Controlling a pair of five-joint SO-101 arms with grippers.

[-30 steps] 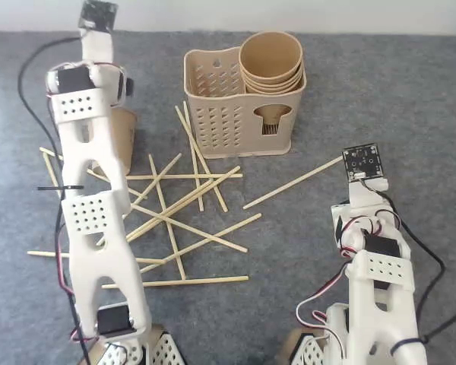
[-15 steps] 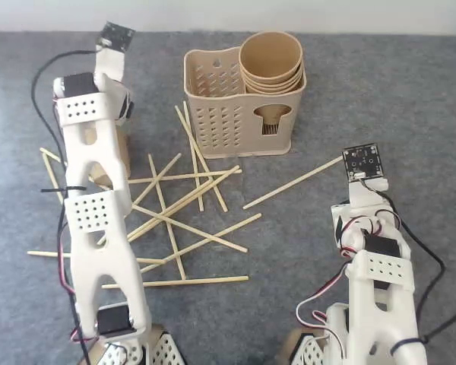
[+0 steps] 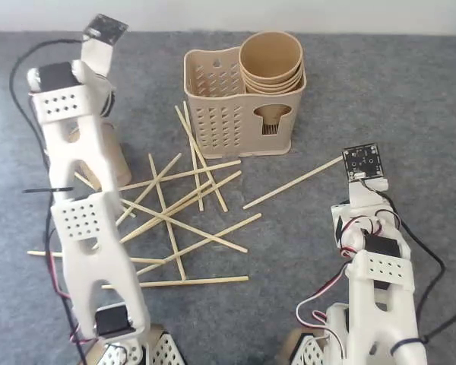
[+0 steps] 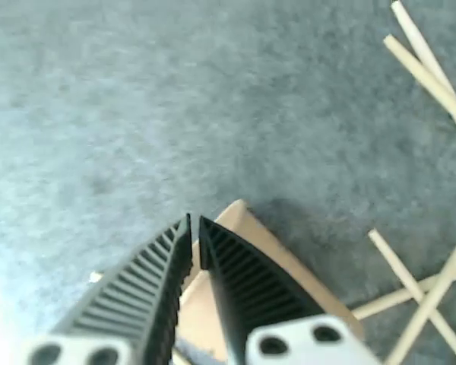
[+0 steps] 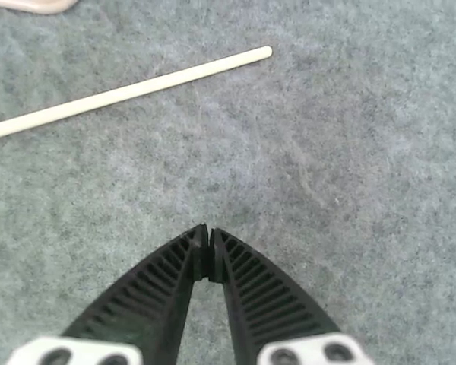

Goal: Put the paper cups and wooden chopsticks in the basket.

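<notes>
Nearest you, your right jaws are closed, tips touching, over bare grey tabletop (image 5: 349,152). A single chopstick (image 5: 129,90) lies past the tips, well apart from them. From above, it (image 3: 292,182) runs at a slant between that arm and the basket (image 3: 228,122).

Farther out and to the left, the loose chopsticks (image 3: 175,213) lie crossed in a scattered pile on the tabletop, none of them in the basket.

Beyond the pile's left edge, your left jaws are pinched down to a thin slit on the rim of a paper cup (image 4: 298,280). The cup wall sits right at the tips and runs on under them. From above, that cup (image 3: 121,160) shows just beside the left arm, well apart from the basket.

Farthest from you, the basket stands upright with a stack of paper cups (image 3: 270,53) nested in its right compartment.
</notes>
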